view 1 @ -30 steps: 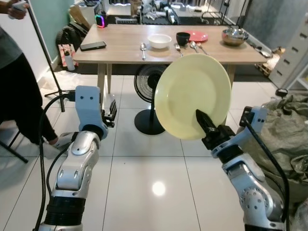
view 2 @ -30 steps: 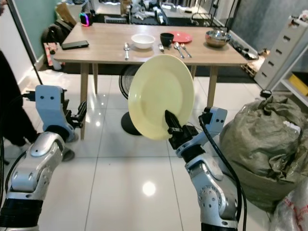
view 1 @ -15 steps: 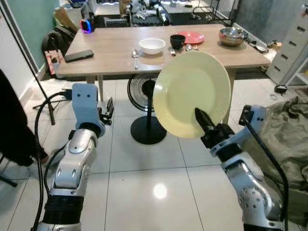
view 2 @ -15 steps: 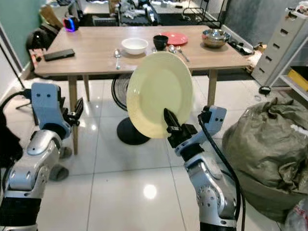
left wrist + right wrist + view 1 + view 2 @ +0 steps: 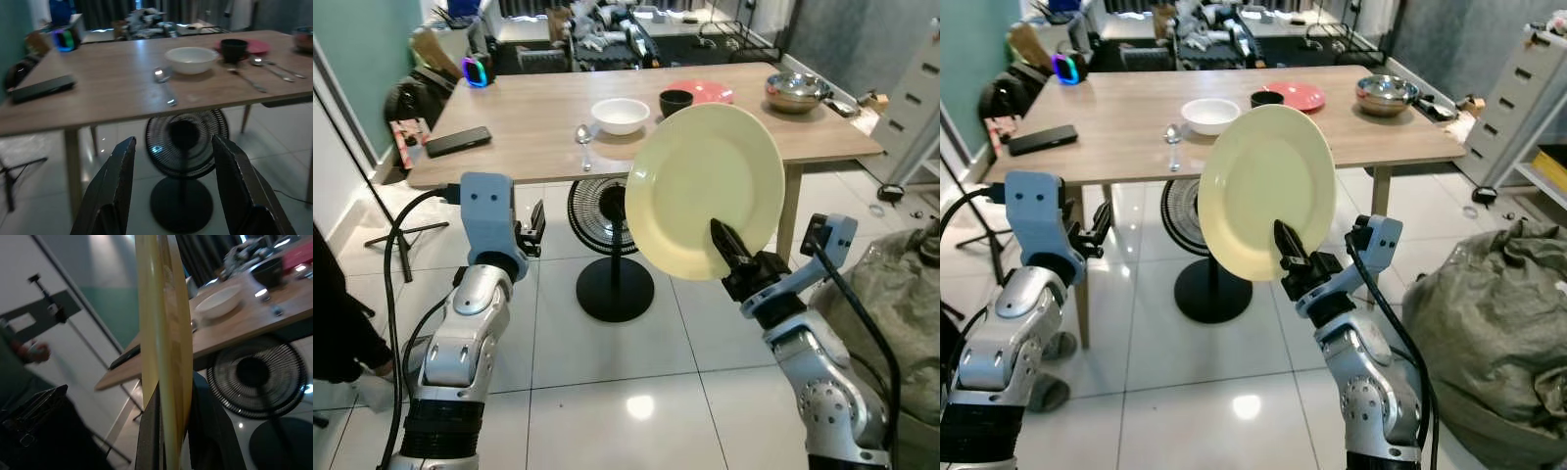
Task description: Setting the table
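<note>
Right claw (image 5: 729, 257) raised, clamping upright plate (image 5: 703, 186).

A wooden table (image 5: 548, 127) stands on the white tiled floor (image 5: 607, 372). On it lie a white bowl (image 5: 620, 115), a spoon (image 5: 582, 134), a black cup (image 5: 675, 102), a red plate (image 5: 710, 92), a steel bowl (image 5: 797, 90) and a phone (image 5: 458, 141). A fan (image 5: 610, 250) stands on the floor under the table.

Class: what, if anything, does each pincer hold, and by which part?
The right pincer grips the yellow plate by its lower rim, held upright. The left pincer is open and holds nothing.

Pale yellow plate (image 5: 705, 191) — upright, apparently clean — pinched at its lower rim.
</note>
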`<state>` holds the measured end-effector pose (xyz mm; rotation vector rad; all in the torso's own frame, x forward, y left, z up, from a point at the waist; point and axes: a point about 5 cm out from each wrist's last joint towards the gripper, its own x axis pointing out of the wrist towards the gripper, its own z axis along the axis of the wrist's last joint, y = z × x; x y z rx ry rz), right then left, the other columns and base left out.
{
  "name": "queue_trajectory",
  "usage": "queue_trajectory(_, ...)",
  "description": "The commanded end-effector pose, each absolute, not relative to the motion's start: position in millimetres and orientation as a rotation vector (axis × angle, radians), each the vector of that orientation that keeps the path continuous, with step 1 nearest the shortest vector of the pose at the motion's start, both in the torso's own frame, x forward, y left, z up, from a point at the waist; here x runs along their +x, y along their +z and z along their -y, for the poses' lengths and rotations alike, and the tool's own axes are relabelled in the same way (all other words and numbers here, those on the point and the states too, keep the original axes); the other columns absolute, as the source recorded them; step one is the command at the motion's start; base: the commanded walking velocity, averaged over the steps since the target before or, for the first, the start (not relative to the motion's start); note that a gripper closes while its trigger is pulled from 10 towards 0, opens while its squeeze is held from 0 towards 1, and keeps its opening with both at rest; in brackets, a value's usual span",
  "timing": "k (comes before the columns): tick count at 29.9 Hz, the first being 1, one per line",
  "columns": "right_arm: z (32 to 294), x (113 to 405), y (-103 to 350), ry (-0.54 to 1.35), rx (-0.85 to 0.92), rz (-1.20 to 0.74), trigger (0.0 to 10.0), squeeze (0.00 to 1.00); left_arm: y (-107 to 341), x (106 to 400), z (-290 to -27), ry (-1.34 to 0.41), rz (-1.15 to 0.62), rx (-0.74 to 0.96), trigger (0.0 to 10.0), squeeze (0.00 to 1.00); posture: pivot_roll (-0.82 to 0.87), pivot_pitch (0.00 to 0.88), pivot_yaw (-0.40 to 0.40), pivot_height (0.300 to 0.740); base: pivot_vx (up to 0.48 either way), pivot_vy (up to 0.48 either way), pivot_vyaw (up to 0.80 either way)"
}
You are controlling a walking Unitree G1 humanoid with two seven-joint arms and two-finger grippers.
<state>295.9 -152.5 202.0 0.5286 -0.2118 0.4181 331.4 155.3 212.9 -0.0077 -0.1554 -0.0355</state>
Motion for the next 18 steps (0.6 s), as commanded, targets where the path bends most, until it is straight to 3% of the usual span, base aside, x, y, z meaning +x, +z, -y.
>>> queue_trajectory(1, 158, 295, 202, 0.4, 0.532, 0.217, 10.0, 0.0, 212, 332, -149, -0.053, 0.15, -0.004, 10.0, 0.05, -0.08, 0.0, 0.086, 0.74, 0.48, 0.0, -0.68)
queue_trajectory(18, 147, 295, 209, 0.48, 0.535, 0.234, 10.0, 0.0, 213, 332, -150, -0.049, 0.158, 0.002, 10.0, 0.05, -0.07, 0.0, 0.084, 0.74, 0.48, 0.0, -0.05)
